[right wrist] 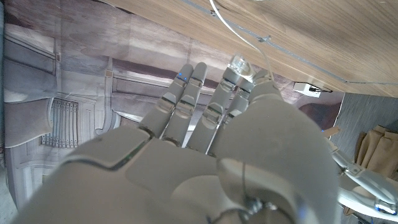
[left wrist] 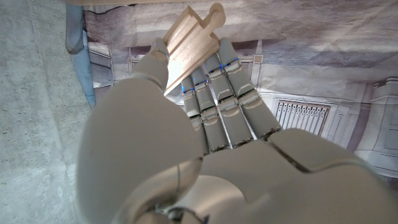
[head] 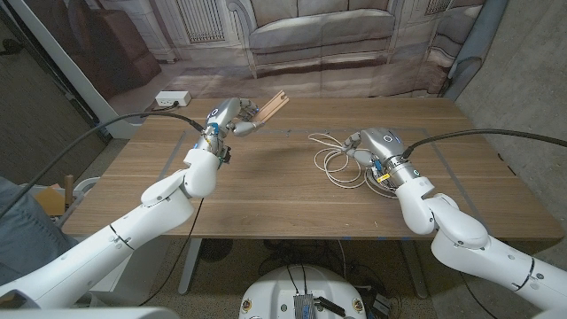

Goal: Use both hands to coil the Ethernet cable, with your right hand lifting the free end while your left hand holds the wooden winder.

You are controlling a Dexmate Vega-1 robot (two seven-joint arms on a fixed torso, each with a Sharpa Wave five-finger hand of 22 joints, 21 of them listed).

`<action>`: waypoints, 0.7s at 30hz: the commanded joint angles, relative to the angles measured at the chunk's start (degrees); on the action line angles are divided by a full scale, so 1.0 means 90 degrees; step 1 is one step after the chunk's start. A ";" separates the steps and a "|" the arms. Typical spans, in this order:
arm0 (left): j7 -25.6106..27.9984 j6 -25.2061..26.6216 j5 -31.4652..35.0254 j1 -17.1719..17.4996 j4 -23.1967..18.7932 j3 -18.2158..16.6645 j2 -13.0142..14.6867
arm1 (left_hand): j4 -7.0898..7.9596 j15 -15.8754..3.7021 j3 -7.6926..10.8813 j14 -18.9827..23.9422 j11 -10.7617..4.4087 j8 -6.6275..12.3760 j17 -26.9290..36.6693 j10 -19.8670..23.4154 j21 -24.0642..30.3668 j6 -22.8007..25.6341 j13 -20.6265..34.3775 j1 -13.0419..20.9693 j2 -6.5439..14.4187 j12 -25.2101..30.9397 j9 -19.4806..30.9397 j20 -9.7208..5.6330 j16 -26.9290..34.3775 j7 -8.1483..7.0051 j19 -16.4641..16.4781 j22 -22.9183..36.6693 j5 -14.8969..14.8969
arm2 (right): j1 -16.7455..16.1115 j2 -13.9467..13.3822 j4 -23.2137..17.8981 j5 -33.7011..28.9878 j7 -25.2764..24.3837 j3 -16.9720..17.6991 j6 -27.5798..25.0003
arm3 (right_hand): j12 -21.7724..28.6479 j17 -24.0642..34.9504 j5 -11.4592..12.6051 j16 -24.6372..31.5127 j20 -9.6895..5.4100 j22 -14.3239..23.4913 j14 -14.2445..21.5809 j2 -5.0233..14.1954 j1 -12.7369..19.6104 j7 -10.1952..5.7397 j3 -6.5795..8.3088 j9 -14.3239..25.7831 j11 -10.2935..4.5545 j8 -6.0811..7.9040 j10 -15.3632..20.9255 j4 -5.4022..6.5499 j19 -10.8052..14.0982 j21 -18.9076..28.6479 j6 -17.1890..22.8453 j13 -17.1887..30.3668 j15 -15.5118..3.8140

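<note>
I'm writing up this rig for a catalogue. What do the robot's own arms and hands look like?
Both arms are glossy white, built of rounded segments, with a thick black cable running to each forearm. The left hand and right hand have smooth grey backs and grey segmented fingers with dark seams and small blue marks. Coloured wiring shows at both wrists.

Pale, unfinished blond wood on the winder [head: 270,107]. Off-white on the Ethernet cable [head: 335,162], with a clear plug at its end. Warm brown streaked grain across the counter [head: 266,186]. Light grey on the left hand [head: 229,118] and right hand [head: 372,143], above glossy white arms with black bands.
</note>
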 commanded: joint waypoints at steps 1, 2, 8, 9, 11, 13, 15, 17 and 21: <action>-0.0545 0.0153 0.0420 -0.0726 0.0018 0.0451 -0.0093 | 0.0094 -0.0959 0.0317 0.0728 -0.0733 0.0061 0.0021 0.0773 0.0037 0.1049 0.0046 0.0192 0.0394 0.0011 0.0024 0.0008 0.0020 -0.0414 -0.0030 0.0012 0.0040 | -0.0118 -0.0167 -0.0409 -0.0164 0.0382 0.0143 0.0061 | 0.0064 0.0015 0.0090 -0.0006 -0.0913 0.0014 0.0126 0.0045 0.0187 0.0000 -0.0065 0.0026 0.0008 -0.0027 -0.0043 0.0066 -0.0033 -0.0037 0.0098 0.0086 -0.0886; -0.0611 0.0157 0.0480 -0.0814 0.0045 0.0515 -0.0114 | 0.0094 -0.0957 0.0317 0.0730 -0.0731 0.0059 0.0021 0.0776 0.0036 0.1046 0.0048 0.0190 0.0392 0.0012 0.0024 0.0010 0.0021 -0.0415 -0.0033 0.0012 0.0040 | -0.0134 -0.0181 -0.0446 -0.0172 0.0394 0.0157 0.0079 | 0.0064 0.0015 0.0094 -0.0008 -0.0911 0.0015 0.0129 0.0046 0.0199 0.0000 -0.0075 0.0021 0.0008 -0.0032 -0.0043 0.0074 -0.0031 -0.0038 0.0100 0.0093 -0.0886; -0.0872 0.0086 0.0690 -0.1211 0.0224 0.0763 -0.0277 | 0.0091 -0.0961 0.0319 0.0739 -0.0719 0.0055 0.0019 0.0777 0.0039 0.1041 0.0070 0.0187 0.0383 0.0009 0.0024 0.0013 0.0023 -0.0408 -0.0035 0.0012 0.0042 | -0.0314 -0.0242 -0.0626 -0.0034 0.0250 0.0363 0.0312 | 0.0056 0.0020 0.0135 -0.0010 -0.0906 0.0017 0.0174 0.0064 0.0326 0.0005 -0.0177 0.0061 0.0009 -0.0040 -0.0047 0.0176 -0.0088 -0.0093 0.0103 0.0165 -0.0892; -0.0955 0.0057 0.0719 -0.1333 0.0286 0.0833 -0.0337 | 0.0092 -0.0960 0.0320 0.0737 -0.0709 0.0055 0.0021 0.0770 0.0039 0.1043 0.0074 0.0185 0.0384 0.0006 0.0024 0.0013 0.0024 -0.0411 -0.0036 0.0012 0.0042 | -0.0383 -0.0268 -0.0693 0.0039 0.0172 0.0445 0.0391 | 0.0054 0.0018 0.0137 -0.0014 -0.0903 0.0017 0.0175 0.0062 0.0337 0.0003 -0.0195 0.0074 0.0008 -0.0034 -0.0043 0.0197 -0.0107 -0.0105 0.0110 0.0173 -0.0892; -0.0983 0.0019 0.0720 -0.1381 0.0325 0.0853 -0.0383 | 0.0089 -0.0967 0.0323 0.0733 -0.0713 0.0054 0.0027 0.0773 0.0040 0.1041 0.0083 0.0189 0.0384 0.0006 0.0024 0.0012 0.0025 -0.0419 -0.0037 0.0012 0.0044 | -0.0423 -0.0276 -0.0731 0.0072 0.0156 0.0499 0.0438 | 0.0051 0.0015 0.0138 -0.0022 -0.0894 0.0016 0.0166 0.0058 0.0339 0.0002 -0.0213 0.0068 0.0007 -0.0043 -0.0043 0.0217 -0.0132 -0.0119 0.0103 0.0179 -0.0886; -0.1064 -0.0093 0.0722 -0.1553 0.0448 0.0949 -0.0504 | 0.0086 -0.0972 0.0327 0.0715 -0.0744 0.0050 0.0028 0.0776 0.0039 0.1035 0.0094 0.0192 0.0384 0.0007 0.0024 0.0010 0.0018 -0.0408 -0.0044 0.0012 0.0046 | -0.0496 -0.0315 -0.0859 0.0066 0.0107 0.0590 0.0472 | 0.0047 0.0004 0.0137 -0.0039 -0.0901 0.0015 0.0135 0.0055 0.0352 -0.0001 -0.0240 0.0067 0.0005 -0.0046 -0.0032 0.0249 -0.0150 -0.0135 0.0109 0.0187 -0.0882; -0.1140 -0.0140 0.0763 -0.1679 0.0522 0.1030 -0.0585 | 0.0085 -0.0975 0.0331 0.0716 -0.0731 0.0050 0.0034 0.0779 0.0038 0.1035 0.0104 0.0194 0.0387 0.0008 0.0024 0.0006 0.0023 -0.0423 -0.0048 0.0011 0.0047 | -0.0560 -0.0336 -0.0936 0.0121 0.0056 0.0689 0.0537 | 0.0036 -0.0006 0.0139 -0.0048 -0.0895 0.0011 0.0105 0.0057 0.0375 -0.0003 -0.0276 0.0069 0.0001 -0.0047 -0.0030 0.0292 -0.0171 -0.0156 0.0114 0.0198 -0.0879; -0.1222 -0.0213 0.0808 -0.1809 0.0605 0.1117 -0.0657 | 0.0088 -0.0970 0.0332 0.0719 -0.0723 0.0050 0.0040 0.0782 0.0037 0.1036 0.0114 0.0190 0.0387 0.0008 0.0024 0.0002 0.0028 -0.0416 -0.0055 0.0011 0.0047 | -0.0624 -0.0339 -0.1002 0.0219 -0.0015 0.0805 0.0621 | 0.0032 -0.0010 0.0140 -0.0053 -0.0889 0.0009 0.0086 0.0055 0.0392 -0.0003 -0.0289 0.0052 0.0001 -0.0061 -0.0024 0.0305 -0.0174 -0.0164 0.0111 0.0201 -0.0879; -0.1391 -0.0328 0.0968 -0.2062 0.0794 0.1324 -0.0797 | 0.0086 -0.0970 0.0334 0.0703 -0.0717 0.0046 0.0048 0.0780 0.0037 0.1030 0.0130 0.0189 0.0384 0.0006 0.0024 0.0003 0.0026 -0.0407 -0.0061 0.0011 0.0048 | -0.0705 -0.0314 -0.1115 0.0349 -0.0142 0.0991 0.0762 | 0.0021 -0.0014 0.0138 -0.0046 -0.0880 0.0003 0.0094 0.0058 0.0425 -0.0005 -0.0322 0.0043 0.0001 -0.0066 -0.0013 0.0350 -0.0179 -0.0183 0.0119 0.0209 -0.0877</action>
